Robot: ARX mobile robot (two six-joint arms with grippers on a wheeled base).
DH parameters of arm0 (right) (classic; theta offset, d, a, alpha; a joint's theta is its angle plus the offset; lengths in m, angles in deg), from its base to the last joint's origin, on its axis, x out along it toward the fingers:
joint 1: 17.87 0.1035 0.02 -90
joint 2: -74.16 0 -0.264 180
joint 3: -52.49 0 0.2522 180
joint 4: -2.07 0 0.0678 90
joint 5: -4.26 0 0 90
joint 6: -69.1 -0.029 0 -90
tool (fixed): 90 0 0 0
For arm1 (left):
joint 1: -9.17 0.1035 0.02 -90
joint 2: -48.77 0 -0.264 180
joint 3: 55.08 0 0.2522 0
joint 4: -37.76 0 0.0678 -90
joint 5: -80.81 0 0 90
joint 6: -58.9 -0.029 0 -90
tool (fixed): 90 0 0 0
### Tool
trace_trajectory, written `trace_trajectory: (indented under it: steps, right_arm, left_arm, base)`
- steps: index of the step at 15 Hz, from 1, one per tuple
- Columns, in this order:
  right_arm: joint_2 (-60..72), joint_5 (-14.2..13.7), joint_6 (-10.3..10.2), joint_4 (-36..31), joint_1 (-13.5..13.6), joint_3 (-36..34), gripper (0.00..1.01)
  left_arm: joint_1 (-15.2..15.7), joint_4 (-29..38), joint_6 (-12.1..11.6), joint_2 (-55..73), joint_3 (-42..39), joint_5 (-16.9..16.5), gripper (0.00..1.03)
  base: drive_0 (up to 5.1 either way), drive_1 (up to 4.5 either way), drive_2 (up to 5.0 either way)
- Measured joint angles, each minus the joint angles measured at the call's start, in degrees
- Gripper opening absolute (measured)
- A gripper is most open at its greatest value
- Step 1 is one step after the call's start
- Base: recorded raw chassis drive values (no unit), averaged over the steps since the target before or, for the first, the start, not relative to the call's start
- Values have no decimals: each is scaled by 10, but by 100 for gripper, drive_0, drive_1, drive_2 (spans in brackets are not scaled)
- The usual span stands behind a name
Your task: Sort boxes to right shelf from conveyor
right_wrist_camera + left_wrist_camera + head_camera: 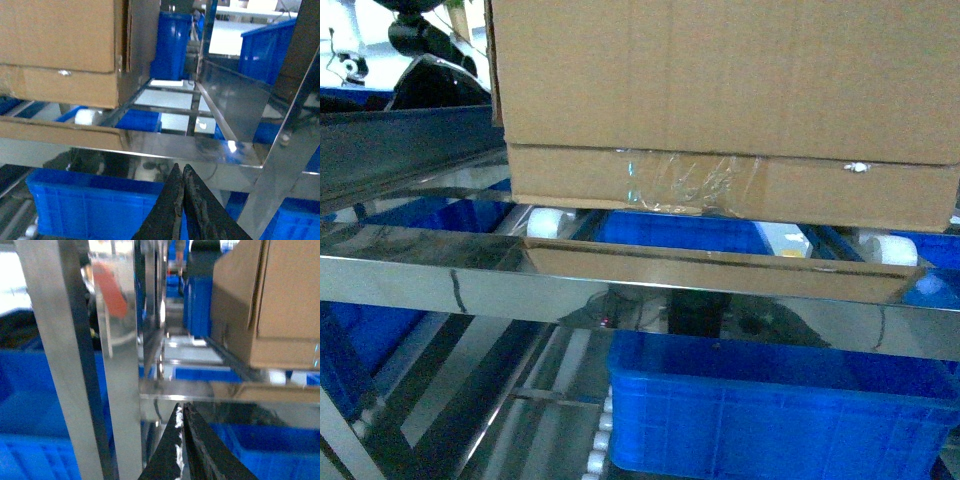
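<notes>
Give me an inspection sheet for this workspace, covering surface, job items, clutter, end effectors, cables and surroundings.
Surface: steel rack, shiny front rail, white roller wheels on the upper level.
Job's things: cardboard box resting on the rack's rollers, clear tape on its lower front; conveyor not in view.
Clutter: blue crate on the level below the box; more blue crates behind the rack.
End effectors: left end effector shut, empty, low in front of the rail, clear of the box; right end effector likewise shut and empty.
Cables: nothing seen for certain.
Surroundings: dark machinery at upper left, too blurred to identify.
</notes>
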Motion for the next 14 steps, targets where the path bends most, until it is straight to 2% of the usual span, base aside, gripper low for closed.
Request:
trace_trajectory:
  steps: [2, 4, 5, 8, 11, 14]
  right_arm:
    - [-52, 0, 0, 41, 0, 0, 2]
    - [-53, 0, 0, 34, 0, 0, 2]
    - [-53, 0, 0, 37, 0, 0, 3]
    - [-53, 0, 0, 36, 0, 0, 35]
    - [-53, 0, 0, 36, 0, 0, 61]
    - [-53, 0, 0, 36, 0, 0, 96]
  left_arm:
    - [0, -3, 0, 1, 0, 0, 2]
    - [0, -7, 0, 1, 0, 0, 2]
    - [0, -6, 0, 1, 0, 0, 7]
    - [0, -6, 0, 1, 0, 0, 41]
    - [0, -6, 0, 1, 0, 0, 65]
    - [0, -6, 0, 1, 0, 0, 99]
  base:
    - [0, 0, 0]
    - [0, 0, 0]
    - [0, 0, 0]
    - [0, 0, 0]
    - [0, 0, 0]
    - [0, 0, 0]
